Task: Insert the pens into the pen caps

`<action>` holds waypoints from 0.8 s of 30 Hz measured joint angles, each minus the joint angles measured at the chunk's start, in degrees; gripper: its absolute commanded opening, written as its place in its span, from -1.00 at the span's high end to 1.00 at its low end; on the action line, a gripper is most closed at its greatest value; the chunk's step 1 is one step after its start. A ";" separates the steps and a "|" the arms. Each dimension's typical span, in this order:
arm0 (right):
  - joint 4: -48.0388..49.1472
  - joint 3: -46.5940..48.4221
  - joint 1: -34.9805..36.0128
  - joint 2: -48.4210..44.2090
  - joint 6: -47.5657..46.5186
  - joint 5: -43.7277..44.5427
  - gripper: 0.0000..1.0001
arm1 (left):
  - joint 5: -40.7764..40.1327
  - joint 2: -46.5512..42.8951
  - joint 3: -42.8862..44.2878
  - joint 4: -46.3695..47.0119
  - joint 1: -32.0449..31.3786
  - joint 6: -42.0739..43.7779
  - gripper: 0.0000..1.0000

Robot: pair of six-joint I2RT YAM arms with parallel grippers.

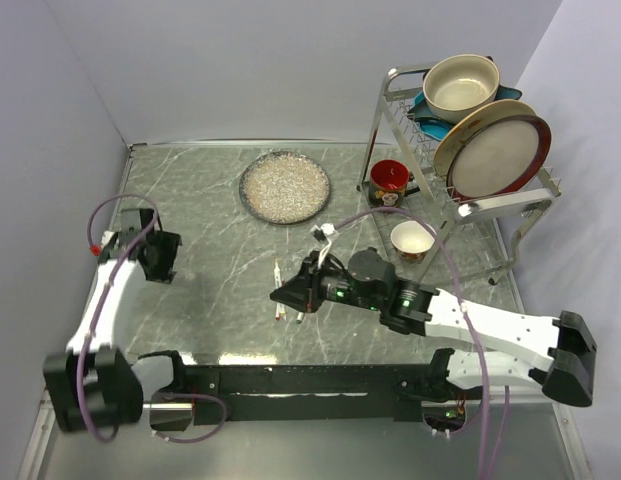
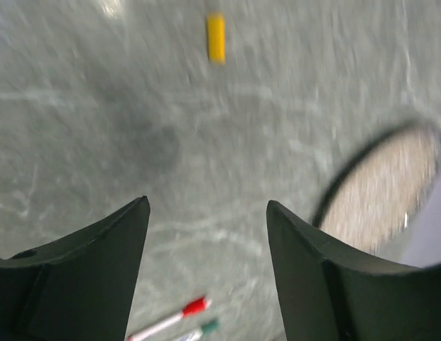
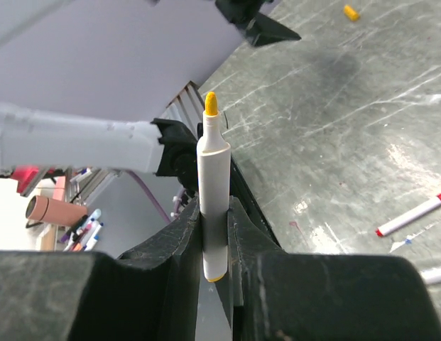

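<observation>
White plastic marker barrel with orange-yellow tip (image 3: 213, 170) is held about level, pinched between the right gripper (image 1: 282, 295) jaws, tip sticking out beyond them. Small orange-yellow cylindrical cap (image 2: 216, 38) lies on grey marbled table (image 2: 78, 106), well ahead of the left gripper (image 2: 206, 209) jaws, which are spread wide with nothing between. Red-ended white pen (image 2: 179, 314) and green-ended white pen (image 2: 200, 329) lie side by side below that gap.
</observation>
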 measured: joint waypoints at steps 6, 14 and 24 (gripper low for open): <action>-1.90 -1.46 0.04 -6.03 -1.68 1.36 1.00 | -6.64 15.69 9.03 -1.77 2.12 -3.04 -0.28; -3.69 -2.21 0.04 -9.35 -4.15 2.49 1.00 | -12.92 25.90 16.83 -3.30 2.47 -1.99 -0.25; -4.00 -3.26 0.04 -8.90 -5.38 2.25 1.00 | -6.36 30.53 20.31 8.11 2.47 31.71 -0.35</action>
